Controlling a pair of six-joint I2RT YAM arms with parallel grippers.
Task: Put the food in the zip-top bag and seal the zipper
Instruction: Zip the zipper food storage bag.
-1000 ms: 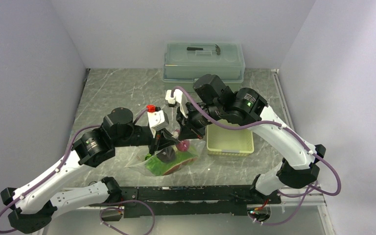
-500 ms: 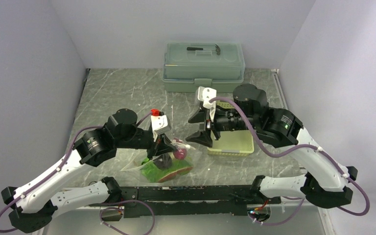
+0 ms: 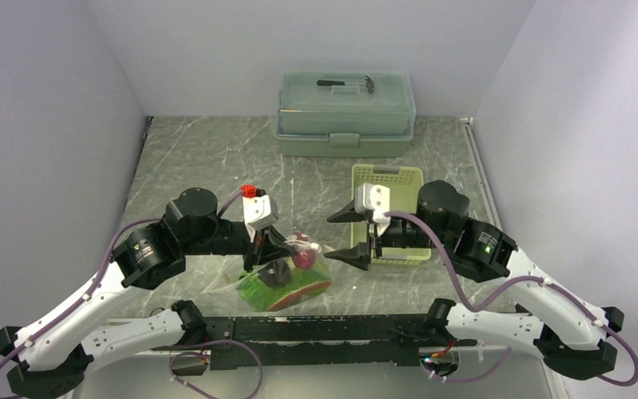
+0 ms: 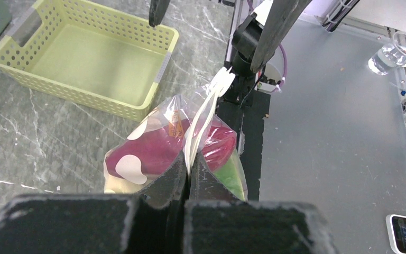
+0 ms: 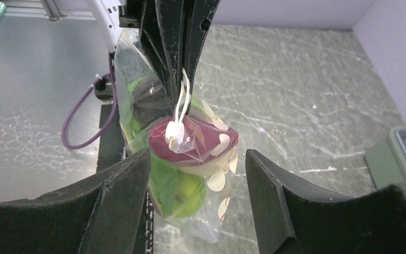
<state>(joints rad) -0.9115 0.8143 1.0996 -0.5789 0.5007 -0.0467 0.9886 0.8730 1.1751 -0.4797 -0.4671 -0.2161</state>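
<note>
Within the last second the right hand (image 3: 349,234) has been opened and drawn back from the bag (image 3: 289,278). A second ago it was closed at the bag's mouth, close beside the left hand (image 3: 266,263). Now it is held spread, its fingers wide apart, in front of the tray (image 3: 386,174), clear of the bag and holding nothing.

The left hand is pressed together on the zipper (image 4: 203,114), and the bag is held up by it, with its lower part hanging in the air above the desk (image 3: 191,166) near the front edge. The food (image 4: 150,151) is seen inside the bag: a magenta piece uppermost, green beneath it and a dark piece behind. Nothing is seen lying in the tray.

The filling is therefore judged done, and the release suggests that a pass along the zipper has been ended. In the wrist views the strip is seen as two pale lines running close together from the left fingers (image 4: 164,177) to a bunched end. Whether they are pressed shut along the whole length cannot be told. If a gap remains, a further pinch along the strip would be called for.
</note>
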